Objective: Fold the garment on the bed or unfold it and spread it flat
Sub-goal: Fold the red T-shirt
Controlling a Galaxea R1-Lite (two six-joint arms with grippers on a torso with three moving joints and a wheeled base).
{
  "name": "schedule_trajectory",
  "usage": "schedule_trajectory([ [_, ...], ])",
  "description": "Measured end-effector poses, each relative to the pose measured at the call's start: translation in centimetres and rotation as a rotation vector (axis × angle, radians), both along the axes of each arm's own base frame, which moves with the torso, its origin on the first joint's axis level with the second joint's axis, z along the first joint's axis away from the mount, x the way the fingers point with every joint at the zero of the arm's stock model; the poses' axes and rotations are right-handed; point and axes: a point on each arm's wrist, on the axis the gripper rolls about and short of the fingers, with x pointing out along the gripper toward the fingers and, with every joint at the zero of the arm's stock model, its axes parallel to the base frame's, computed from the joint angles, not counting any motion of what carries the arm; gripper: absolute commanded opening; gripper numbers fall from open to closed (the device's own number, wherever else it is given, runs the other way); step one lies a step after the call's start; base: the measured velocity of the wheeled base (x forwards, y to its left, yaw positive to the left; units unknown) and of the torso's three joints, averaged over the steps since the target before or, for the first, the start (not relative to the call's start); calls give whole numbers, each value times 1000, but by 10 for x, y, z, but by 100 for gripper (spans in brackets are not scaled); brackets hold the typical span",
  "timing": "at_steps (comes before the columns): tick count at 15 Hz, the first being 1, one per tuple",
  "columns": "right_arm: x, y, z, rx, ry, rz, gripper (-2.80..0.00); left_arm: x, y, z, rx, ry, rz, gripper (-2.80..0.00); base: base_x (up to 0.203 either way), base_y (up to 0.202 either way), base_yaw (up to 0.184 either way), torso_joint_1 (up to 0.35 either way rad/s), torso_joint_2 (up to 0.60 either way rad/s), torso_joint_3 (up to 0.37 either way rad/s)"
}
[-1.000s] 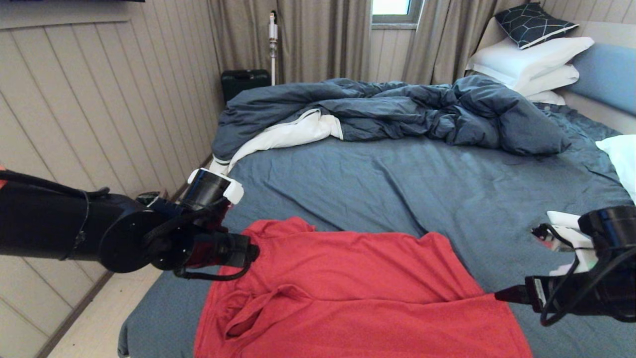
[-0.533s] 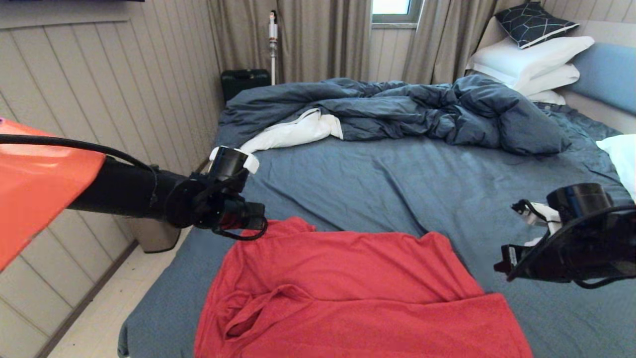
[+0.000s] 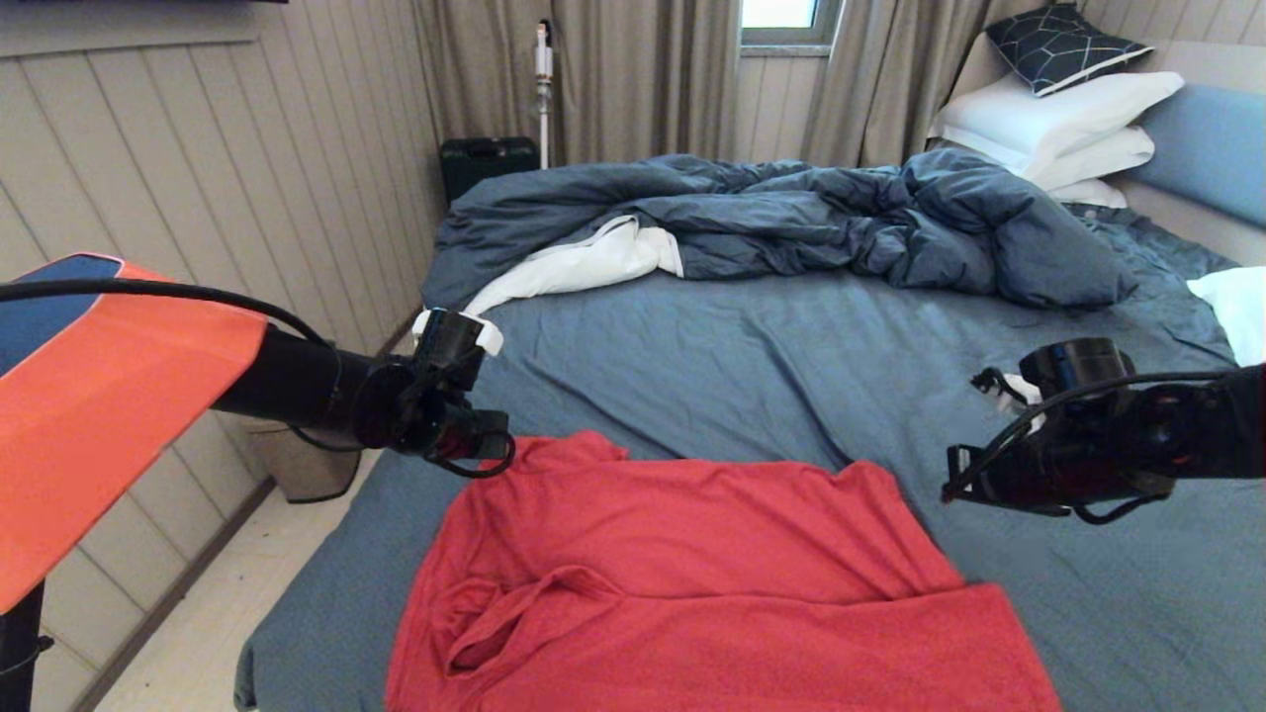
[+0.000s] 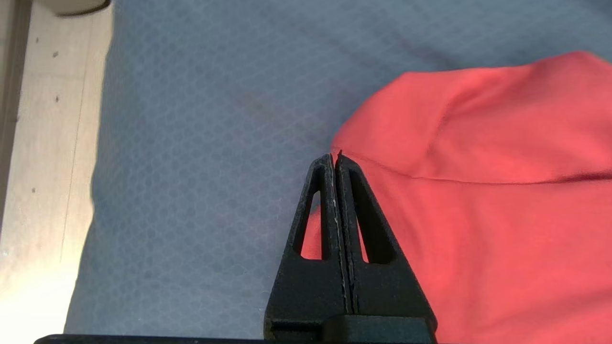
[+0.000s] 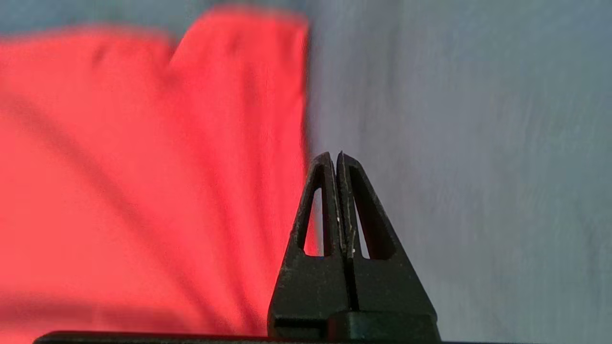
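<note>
The garment (image 3: 692, 554) is a red T-shirt lying rumpled near the foot of the bed (image 3: 791, 366), plain side up, with a folded pocket of cloth at its near left. My left gripper (image 3: 499, 445) hovers at the shirt's far left corner, shut with nothing in it. In the left wrist view its closed tips (image 4: 334, 157) stand over the edge of the red cloth (image 4: 478, 191). My right gripper (image 3: 954, 485) hangs shut and empty just right of the shirt's far right corner. The right wrist view shows that gripper (image 5: 333, 156) beside the red edge (image 5: 143, 167), over blue sheet.
A rumpled dark blue duvet (image 3: 791, 218) lies across the far half of the bed. White pillows (image 3: 1058, 129) are stacked at the far right, and another white pillow (image 3: 1236, 307) sits at the right edge. A panelled wall, a bin (image 3: 297, 465) and floor (image 3: 198, 633) lie left.
Both grippers have gone from open to shut and moved from the shirt's side edges up toward its far corners. The shirt lies as it did.
</note>
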Motion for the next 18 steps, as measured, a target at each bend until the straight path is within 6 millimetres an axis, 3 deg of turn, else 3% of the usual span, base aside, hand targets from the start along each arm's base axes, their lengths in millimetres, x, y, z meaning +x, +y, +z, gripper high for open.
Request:
schedule_trajectory([
  [12,56,35,-23,-77,-3,-92,0,-1,2,-9,10,29,7,-280,0,0,0,0,0,0],
  [18,66,58,-37,-81,13,-42,0,-5,4,-15,17,50,9,-280,0,0,0,0,0,0],
])
